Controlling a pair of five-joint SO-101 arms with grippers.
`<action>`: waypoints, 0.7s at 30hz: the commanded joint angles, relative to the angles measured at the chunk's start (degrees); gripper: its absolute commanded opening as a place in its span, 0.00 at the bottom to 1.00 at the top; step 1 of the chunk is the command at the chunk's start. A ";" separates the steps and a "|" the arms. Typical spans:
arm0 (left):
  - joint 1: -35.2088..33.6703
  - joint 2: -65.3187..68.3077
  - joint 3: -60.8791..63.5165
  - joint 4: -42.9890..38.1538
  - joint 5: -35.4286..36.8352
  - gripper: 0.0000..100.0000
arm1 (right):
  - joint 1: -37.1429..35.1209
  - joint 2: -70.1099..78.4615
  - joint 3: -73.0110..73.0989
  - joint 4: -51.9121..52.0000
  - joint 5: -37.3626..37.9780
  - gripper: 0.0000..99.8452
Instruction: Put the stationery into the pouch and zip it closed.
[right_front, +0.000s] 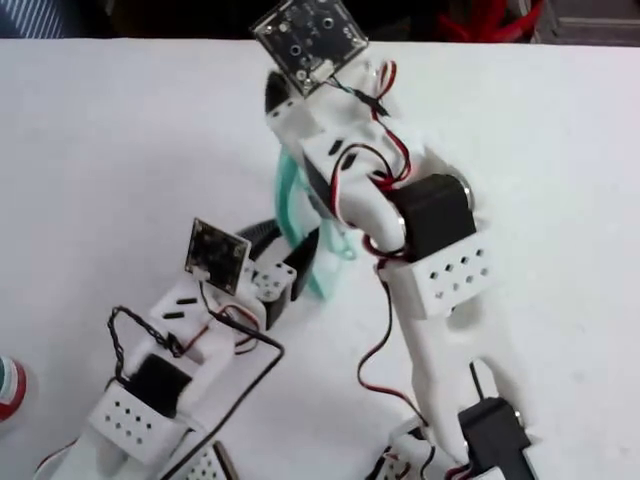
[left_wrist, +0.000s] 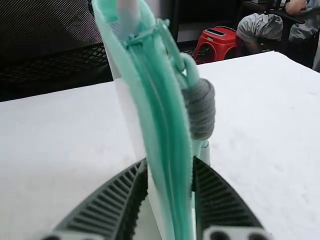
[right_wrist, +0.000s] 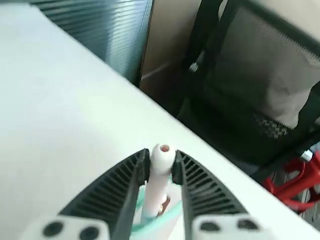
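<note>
A translucent teal pouch (left_wrist: 162, 145) stands upright on its edge, and my left gripper (left_wrist: 170, 187) is shut on its lower part. A grey loop (left_wrist: 200, 107) hangs from its zipper pull. From above, the pouch (right_front: 288, 200) shows as a thin teal band between the two arms, with the left gripper (right_front: 288, 268) at its near end. My right gripper (right_wrist: 161, 167) is shut on a white pen (right_wrist: 159, 175), whose lower end dips into the teal pouch opening (right_wrist: 167, 216). The pen's top (left_wrist: 127, 12) sticks out of the pouch. The right gripper (right_front: 278, 100) sits above the pouch's far end.
The white table (right_front: 120, 150) has free room on all sides of the arms. A round red, white and green object (right_front: 8, 385) lies at the table's left edge. Black mesh chairs (right_wrist: 260, 85) and a red stool (left_wrist: 220, 37) stand beyond the table.
</note>
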 joint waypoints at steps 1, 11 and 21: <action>0.75 -0.57 -0.44 -1.49 0.00 0.15 | 0.04 -1.45 -1.23 3.30 0.18 0.26; 0.75 -0.57 -0.44 -1.49 0.00 0.15 | 2.59 -4.00 -2.99 10.95 0.62 0.26; 0.75 -0.57 -0.44 -1.49 0.00 0.15 | 1.98 -4.09 5.10 23.60 0.44 0.26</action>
